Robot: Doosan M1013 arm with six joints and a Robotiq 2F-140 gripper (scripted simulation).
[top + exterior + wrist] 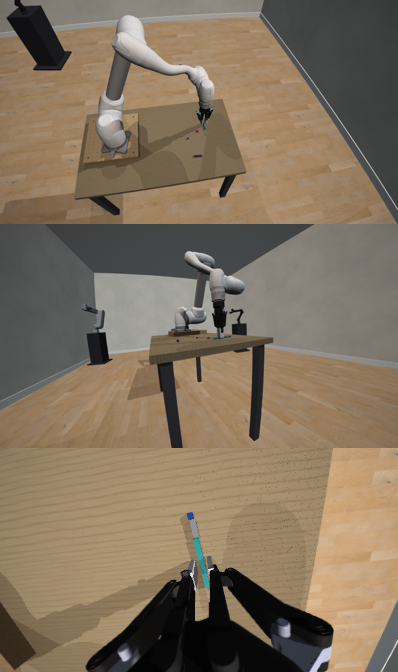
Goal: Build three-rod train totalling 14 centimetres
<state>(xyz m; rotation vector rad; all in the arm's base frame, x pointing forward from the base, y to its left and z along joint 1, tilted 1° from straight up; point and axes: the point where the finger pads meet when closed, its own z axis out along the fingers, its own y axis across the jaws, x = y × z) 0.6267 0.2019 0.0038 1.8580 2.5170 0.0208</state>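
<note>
Apparently the 3-rod train — blue (pixel 190 515), grey (pixel 194 528), turquoise (pixel 204 126) (pixel 216 338) (pixel 198 551) — lies assembled; the gripper (pixel 204 122) (pixel 220 336) (pixel 202 564), slightly open, holds nothing; only withdrawal seems left.

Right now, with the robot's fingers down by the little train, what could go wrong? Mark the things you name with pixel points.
The gripper (pixel 204 122) (pixel 220 335) (pixel 202 564) is slightly open, with its fingers close on both sides of the turquoise rod (pixel 204 126) (pixel 216 338) (pixel 198 550). If it moves sideways, it might knock that rod crooked.

A bump could also travel along to the grey rod (pixel 194 528) and the tiny blue rod at the end (pixel 230 336) (pixel 190 516), bending the line or opening a gap.
</note>
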